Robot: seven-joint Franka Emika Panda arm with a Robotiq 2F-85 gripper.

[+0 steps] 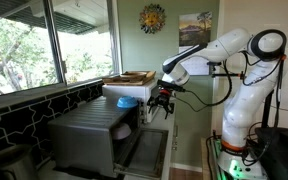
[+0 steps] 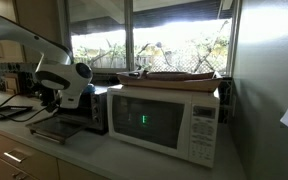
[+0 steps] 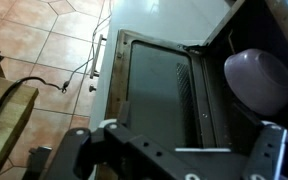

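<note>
Above the lowered glass door (image 3: 159,85) of the dark metal toaster oven (image 1: 89,135), your gripper (image 3: 174,160) hung wide open, empty; a careless descent could have struck that door or the round lilac bowl (image 3: 259,80).

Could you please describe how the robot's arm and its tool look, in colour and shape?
The arm is glossy white, built of thick rounded segments with dark rings at the joints. The tool is black and boxy, with two dark fingers. No markings are legible.

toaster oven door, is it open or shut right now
Open. In the wrist view the toaster oven door lies folded down flat, glass facing up, below the gripper and its spread fingers.
</note>
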